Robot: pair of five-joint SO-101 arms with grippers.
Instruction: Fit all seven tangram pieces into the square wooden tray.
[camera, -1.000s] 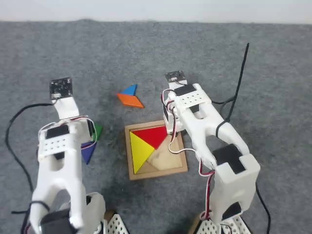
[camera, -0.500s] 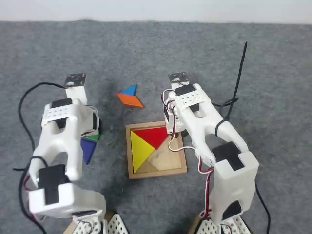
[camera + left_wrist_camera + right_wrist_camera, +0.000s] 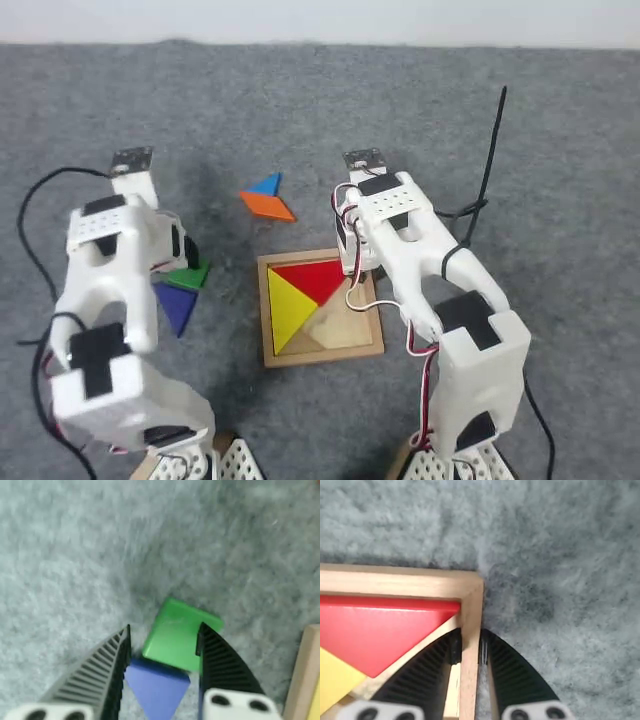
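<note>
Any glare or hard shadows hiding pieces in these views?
High view: even light, no glare on the tray, soft shadow along its edges. Left wrist view: soft shadow beside the green piece, no glare on it. Right wrist view: carpet darker along the tray's outer wall, red triangle glare-free.

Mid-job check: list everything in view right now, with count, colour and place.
wooden tray: 1, light wood, on the grey carpet between the arms
red triangle: 1, red, in the tray's far part
yellow triangle: 1, yellow, in the tray, against the red one
orange parallelogram: 1, orange, on the carpet beyond the tray
small blue triangle: 1, blue, touching the orange piece
green piece: 1, green, left of the tray
dark blue triangle: 1, dark blue, against the green piece
left claw: 1, black, open, straddling the green piece
right claw: 1, black, shut on the tray's wall near a corner
</note>
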